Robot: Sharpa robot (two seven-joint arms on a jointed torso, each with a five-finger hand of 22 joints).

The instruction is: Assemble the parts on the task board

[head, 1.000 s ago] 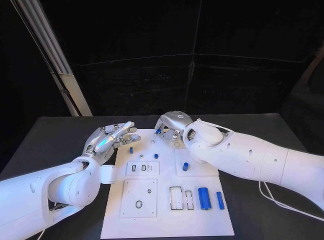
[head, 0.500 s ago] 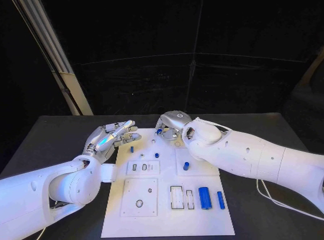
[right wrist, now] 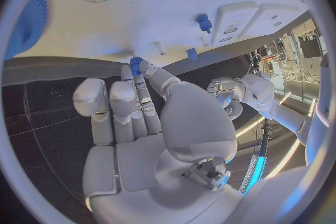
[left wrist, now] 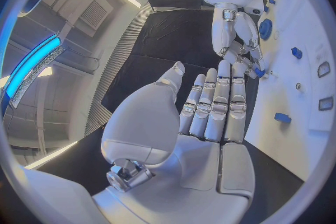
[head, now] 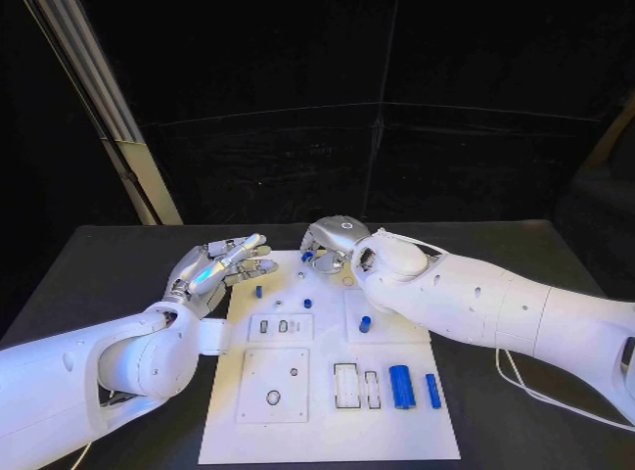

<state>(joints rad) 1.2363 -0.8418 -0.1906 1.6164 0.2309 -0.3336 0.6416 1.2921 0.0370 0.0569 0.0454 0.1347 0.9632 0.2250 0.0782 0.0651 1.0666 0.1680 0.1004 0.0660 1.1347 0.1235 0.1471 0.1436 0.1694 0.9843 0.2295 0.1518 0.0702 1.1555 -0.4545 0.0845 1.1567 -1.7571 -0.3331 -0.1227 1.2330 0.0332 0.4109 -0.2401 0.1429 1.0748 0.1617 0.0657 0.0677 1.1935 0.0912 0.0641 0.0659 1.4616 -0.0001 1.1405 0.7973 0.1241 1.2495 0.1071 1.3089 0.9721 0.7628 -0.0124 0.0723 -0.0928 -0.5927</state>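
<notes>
Right hand [head: 335,247] pinches a small blue plastic gear [right wrist: 136,63] at the flat white task board's [head: 317,416] far edge.
I judge it poised for insertion; left hand [head: 218,266] beside the board, fingers apart, holding nothing.

The task board [head: 329,411] lies in the middle of the worktop [head: 106,264], its long side running away from the robot. At its near right two cylindrical parts [head: 400,388] lie side by side, just right of two slots. Farther back a short part [head: 364,326] stands right of centre, with two smaller pegs [head: 256,292] behind it to the left. The left hand [head: 214,266] hangs over the board's far left edge; the right hand [head: 335,245] is at the far edge, pinching a small part [right wrist: 136,63].
</notes>
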